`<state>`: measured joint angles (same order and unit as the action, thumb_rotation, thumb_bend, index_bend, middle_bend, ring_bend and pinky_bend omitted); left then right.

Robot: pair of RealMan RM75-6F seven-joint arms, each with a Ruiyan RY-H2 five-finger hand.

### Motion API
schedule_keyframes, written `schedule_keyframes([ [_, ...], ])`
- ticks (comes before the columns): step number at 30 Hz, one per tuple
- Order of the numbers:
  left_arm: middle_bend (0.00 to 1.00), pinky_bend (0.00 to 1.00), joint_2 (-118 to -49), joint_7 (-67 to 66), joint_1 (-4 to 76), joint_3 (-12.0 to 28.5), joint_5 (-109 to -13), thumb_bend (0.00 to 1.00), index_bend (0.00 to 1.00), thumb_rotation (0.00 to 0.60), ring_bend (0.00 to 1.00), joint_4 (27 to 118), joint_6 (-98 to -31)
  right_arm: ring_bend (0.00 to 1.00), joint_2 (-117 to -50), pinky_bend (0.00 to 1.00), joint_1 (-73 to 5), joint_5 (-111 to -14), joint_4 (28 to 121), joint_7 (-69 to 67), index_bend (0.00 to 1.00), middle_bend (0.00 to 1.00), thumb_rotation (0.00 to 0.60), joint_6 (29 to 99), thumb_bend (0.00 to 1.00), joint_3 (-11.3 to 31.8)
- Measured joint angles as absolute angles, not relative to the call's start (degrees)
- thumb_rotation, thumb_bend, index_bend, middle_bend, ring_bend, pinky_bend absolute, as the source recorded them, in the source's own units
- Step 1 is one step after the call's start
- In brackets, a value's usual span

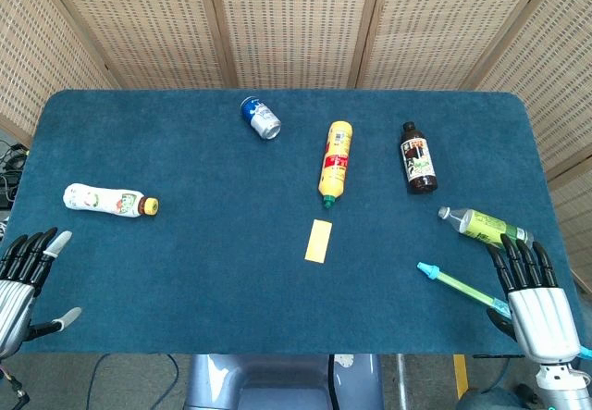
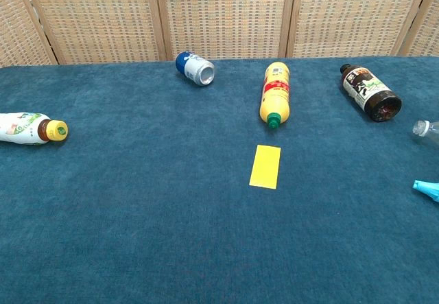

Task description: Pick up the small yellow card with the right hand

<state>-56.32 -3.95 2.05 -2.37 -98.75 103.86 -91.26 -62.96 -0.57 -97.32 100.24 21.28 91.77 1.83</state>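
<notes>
The small yellow card (image 1: 318, 241) (image 2: 265, 166) lies flat on the blue table near its middle, just in front of the yellow bottle's green cap. My right hand (image 1: 534, 299) hovers at the table's front right corner, fingers spread and holding nothing, well to the right of the card. My left hand (image 1: 23, 280) is at the front left edge, fingers also apart and empty. Neither hand appears in the chest view.
A yellow bottle (image 1: 336, 162), blue can (image 1: 261, 118) and dark bottle (image 1: 418, 158) lie behind the card. A white bottle (image 1: 108, 200) lies left. A green bottle (image 1: 484, 226) and turquoise pen (image 1: 460, 286) lie close by my right hand.
</notes>
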Motion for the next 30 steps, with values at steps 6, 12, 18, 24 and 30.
schedule_keyframes([
  [6, 0.00, 0.00, -56.39, -4.00, 2.02, -2.38, -98.90, 0.00, 0.00, 0.600, 0.00, 103.99, -91.24, 0.00, -62.69, 0.00, -0.84, -97.43, 100.30, 20.69, 0.00, 0.00, 0.600, 91.07, 0.00, 1.61],
  [12, 0.00, 0.00, -56.75, -4.76, 1.94, -2.40, -99.11, 0.00, 0.00, 0.600, 0.00, 104.11, -91.24, 0.00, -62.19, 0.00, -3.18, -97.44, 101.34, 20.29, 0.00, 0.00, 0.600, 87.09, 0.00, 1.82],
  [18, 0.00, 0.00, -57.09, -5.50, 2.37, -1.87, -98.03, 0.00, 0.00, 0.600, 0.00, 104.59, -90.32, 0.00, -60.28, 0.00, -9.78, -95.91, 104.04, 21.31, 0.04, 0.00, 0.600, 77.73, 0.00, 4.32],
  [24, 0.00, 0.00, -57.48, -6.06, 3.51, -0.76, -94.98, 0.00, 0.00, 0.600, 0.00, 104.84, -87.87, 0.00, -58.76, 0.00, -19.29, -91.41, 107.05, 22.61, 0.09, 0.00, 0.600, 64.31, 0.00, 8.20],
  [30, 0.00, 0.00, -57.98, -6.75, 5.14, 0.48, -90.98, 0.00, 0.00, 0.600, 0.00, 104.74, -84.46, 0.00, -60.74, 0.00, -30.20, -83.78, 107.91, 25.42, 0.16, 0.00, 0.600, 50.39, 0.00, 11.32],
])
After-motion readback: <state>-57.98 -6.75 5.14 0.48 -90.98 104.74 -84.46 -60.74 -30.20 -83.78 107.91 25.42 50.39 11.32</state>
